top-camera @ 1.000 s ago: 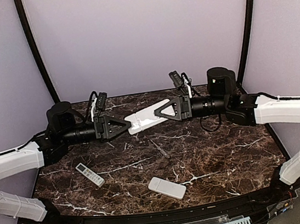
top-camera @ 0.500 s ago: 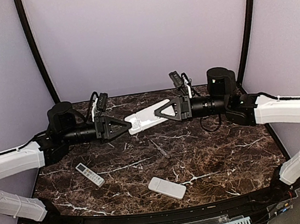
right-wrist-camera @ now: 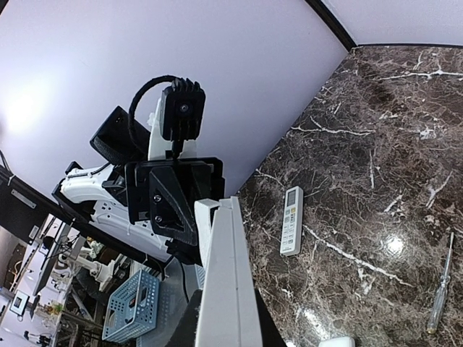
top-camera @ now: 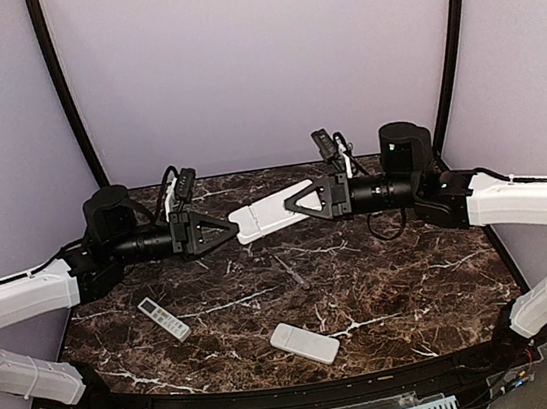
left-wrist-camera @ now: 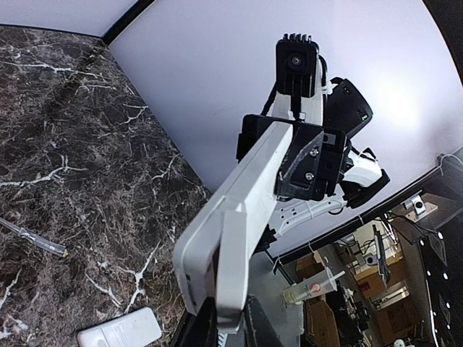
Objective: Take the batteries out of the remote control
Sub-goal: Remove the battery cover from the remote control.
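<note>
A white remote control hangs in the air above the back of the table, held at both ends. My right gripper is shut on its far end, and the right wrist view shows the body edge-on between those fingers. My left gripper is closed on the other end, where a flat white cover stands slightly off the remote body between my left gripper's fingers. The batteries are hidden.
A small white remote with buttons lies at the left on the marble table. Another white remote lies face down near the front middle. A thin screwdriver lies in the middle. A blue basket sits off the table.
My left gripper's jaws have closed onto the cover end of the remote. The right gripper has kept its grip and moved very slightly sideways.
</note>
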{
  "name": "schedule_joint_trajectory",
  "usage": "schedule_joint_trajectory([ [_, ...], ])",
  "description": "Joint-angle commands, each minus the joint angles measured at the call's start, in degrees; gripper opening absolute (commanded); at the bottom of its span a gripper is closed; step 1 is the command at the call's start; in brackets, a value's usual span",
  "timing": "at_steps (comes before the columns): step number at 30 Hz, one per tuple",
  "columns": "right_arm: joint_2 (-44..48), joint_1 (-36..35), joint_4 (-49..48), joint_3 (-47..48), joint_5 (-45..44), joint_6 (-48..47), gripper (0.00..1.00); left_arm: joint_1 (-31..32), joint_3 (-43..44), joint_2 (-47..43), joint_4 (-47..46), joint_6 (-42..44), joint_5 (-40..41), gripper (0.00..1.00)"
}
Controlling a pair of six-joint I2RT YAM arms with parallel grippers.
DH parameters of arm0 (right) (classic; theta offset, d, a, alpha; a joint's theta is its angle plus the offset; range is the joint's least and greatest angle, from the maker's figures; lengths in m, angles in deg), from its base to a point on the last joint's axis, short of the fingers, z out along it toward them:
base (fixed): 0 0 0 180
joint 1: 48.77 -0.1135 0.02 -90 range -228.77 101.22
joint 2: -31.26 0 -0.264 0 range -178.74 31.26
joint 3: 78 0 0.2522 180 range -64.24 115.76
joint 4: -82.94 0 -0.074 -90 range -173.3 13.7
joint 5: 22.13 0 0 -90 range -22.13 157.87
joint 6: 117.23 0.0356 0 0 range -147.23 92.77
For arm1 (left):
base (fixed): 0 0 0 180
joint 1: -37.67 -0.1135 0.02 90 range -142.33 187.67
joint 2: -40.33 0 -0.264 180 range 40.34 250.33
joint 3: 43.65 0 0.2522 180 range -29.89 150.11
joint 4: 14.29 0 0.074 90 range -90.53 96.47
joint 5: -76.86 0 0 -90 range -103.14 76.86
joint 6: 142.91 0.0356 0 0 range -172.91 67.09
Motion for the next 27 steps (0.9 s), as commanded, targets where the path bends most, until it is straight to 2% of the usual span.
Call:
schedule_joint_trajectory([
  [1,2.2,1.4,-1.3,-0.6,-0.5,0.0,0.0,-1.0,-0.5,-3.2,-1.6,-0.2,-0.8,0.02],
  [14,3.3,2.2,-1.2,-1.3,-0.5,0.4,0.0,-2.0,-1.4,-3.3,-2.0,-0.4,-1.0,0.0],
  [20,3.6,2.2,0.0,-1.2,-1.5,-0.1,0.0,-2.9,-1.0,-3.7,2.7,3.9,0.5,0.0],
  [24,4.3,2.2,2.7,-0.8,-3.3,-1.4,0.0,-3.4,0.8,-3.7,14.1,9.7,2.8,0.11],
  [27,5.0,2.3,5.6,-0.4,-5.3,-2.6,0.0,-4.0,1.0,-4.4,17.0,11.6,4.6,0.22],
])
